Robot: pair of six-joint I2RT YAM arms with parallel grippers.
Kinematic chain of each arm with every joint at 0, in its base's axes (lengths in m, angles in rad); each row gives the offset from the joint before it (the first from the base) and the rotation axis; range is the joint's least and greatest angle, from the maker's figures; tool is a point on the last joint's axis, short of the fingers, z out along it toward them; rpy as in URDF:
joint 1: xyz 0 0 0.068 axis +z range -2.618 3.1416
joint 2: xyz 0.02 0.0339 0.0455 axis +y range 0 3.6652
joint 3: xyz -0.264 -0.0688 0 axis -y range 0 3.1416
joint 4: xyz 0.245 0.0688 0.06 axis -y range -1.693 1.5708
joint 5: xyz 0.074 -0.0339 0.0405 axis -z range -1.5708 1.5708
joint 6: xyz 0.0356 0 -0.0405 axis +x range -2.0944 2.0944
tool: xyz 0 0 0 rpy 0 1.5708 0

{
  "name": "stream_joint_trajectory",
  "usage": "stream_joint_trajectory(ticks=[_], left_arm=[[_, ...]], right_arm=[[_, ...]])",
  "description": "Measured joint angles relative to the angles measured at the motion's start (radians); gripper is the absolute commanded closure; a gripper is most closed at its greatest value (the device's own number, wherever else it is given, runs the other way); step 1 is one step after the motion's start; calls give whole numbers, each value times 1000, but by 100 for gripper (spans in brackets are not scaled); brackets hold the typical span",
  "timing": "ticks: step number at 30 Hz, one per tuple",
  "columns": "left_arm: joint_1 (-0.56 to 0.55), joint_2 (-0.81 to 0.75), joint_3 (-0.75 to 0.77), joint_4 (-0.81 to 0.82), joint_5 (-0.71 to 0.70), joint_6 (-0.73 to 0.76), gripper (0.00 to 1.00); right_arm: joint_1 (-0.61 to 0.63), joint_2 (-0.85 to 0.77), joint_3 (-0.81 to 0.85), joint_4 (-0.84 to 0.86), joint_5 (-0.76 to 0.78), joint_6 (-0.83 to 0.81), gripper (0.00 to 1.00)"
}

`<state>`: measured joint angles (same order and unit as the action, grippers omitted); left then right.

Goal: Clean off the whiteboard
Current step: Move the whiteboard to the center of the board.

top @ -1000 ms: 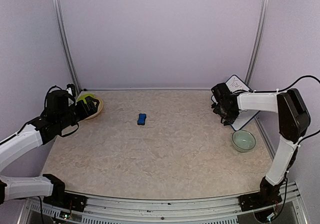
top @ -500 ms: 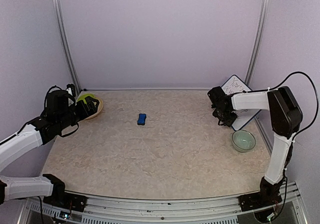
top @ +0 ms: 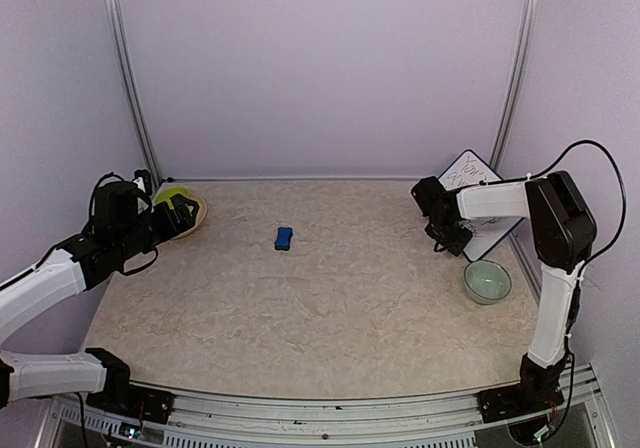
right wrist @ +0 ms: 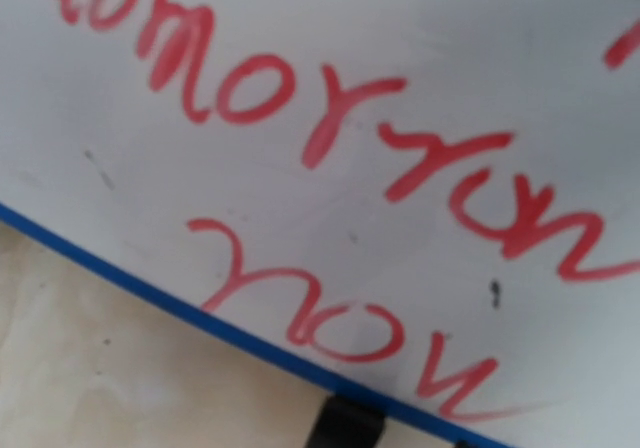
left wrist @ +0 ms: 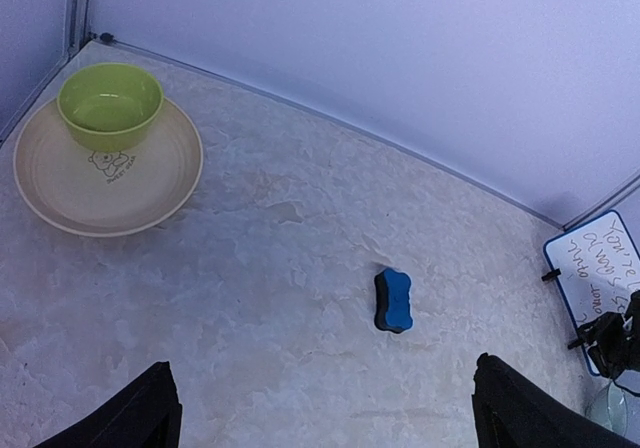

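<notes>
Marbled beige table (top: pixel 320 318), contents as follows. Whiteboard (top: pixel 472 171), blue-framed and covered in red handwriting, stands tilted in the far right corner. Right tool (top: pixel 447 238) sits close against its lower left edge; whether it is apart or together cannot be told. Left tool (left wrist: pixel 320 368), spread wide and holding nothing, hangs at the far left near a green bowl (left wrist: pixel 110 105) on a beige plate (left wrist: pixel 160 183). Blue block (top: pixel 284 238) lies mid-table. Pale bowl (top: pixel 487 281) sits at the right.

middle of whiteboard (top: pixel 468 171) hidden, seemingly behind right arm (top: pixel 495 200).
</notes>
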<state>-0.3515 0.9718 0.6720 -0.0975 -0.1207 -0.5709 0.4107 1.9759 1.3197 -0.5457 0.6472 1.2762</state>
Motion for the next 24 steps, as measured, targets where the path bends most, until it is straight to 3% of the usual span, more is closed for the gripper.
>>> stream_joint_trajectory(ticks=[4, 24], left_arm=[[0, 2, -3, 2, 2, -1, 1], [0, 5, -34, 25, 14, -2, 1]], right_arm=[[4, 22, 15, -22, 10, 9, 49], [25, 82, 67, -98, 57, 80, 56]])
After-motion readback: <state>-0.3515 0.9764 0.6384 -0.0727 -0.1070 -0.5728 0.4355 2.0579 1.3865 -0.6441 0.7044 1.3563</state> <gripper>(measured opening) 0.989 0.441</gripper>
